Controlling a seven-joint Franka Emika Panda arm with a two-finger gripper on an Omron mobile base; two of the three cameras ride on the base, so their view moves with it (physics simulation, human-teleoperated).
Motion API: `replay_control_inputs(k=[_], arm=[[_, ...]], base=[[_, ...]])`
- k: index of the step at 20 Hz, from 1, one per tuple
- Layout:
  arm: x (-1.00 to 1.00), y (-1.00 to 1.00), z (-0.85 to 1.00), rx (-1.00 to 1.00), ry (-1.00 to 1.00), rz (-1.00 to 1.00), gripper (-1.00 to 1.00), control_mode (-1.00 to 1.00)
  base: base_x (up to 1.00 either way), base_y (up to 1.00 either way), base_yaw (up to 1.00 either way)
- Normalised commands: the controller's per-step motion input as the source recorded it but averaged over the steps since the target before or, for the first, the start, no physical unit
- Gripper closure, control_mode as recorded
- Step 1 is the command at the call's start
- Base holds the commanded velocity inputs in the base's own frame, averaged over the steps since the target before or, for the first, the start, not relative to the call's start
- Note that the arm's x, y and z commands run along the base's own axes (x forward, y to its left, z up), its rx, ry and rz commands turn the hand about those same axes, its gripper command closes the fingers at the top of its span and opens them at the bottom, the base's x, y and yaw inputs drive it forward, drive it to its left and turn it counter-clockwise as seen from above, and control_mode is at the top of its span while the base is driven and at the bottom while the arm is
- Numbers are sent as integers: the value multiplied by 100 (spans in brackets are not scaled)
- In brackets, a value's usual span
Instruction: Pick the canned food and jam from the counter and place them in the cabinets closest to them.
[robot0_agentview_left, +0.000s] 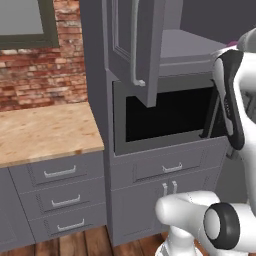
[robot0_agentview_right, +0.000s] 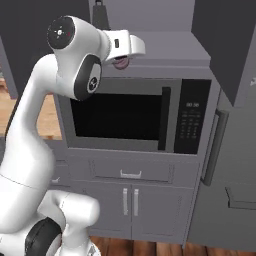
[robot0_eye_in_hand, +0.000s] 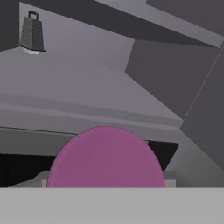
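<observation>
Hand view: claw (robot0_eye_in_hand: 106, 183) around jam (robot0_eye_in_hand: 106, 158)

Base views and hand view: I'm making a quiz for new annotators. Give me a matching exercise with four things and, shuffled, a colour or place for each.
Things:
1 jam
2 grater
3 microwave
4 counter

Descriptions:
a pale wood
b built in just below the cabinet shelf
c pink-purple
d far back on the cabinet shelf

Pairs: 1-c; 2-d; 3-b; 4-a
</observation>
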Motion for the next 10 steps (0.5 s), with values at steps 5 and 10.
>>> replay_control_inputs(k=[5, 10], arm=[[31, -1, 10, 0, 0, 0, 100, -100], [30, -2, 13, 1, 1, 0, 100, -100]], base=[[0, 0, 0], [0, 0, 0]])
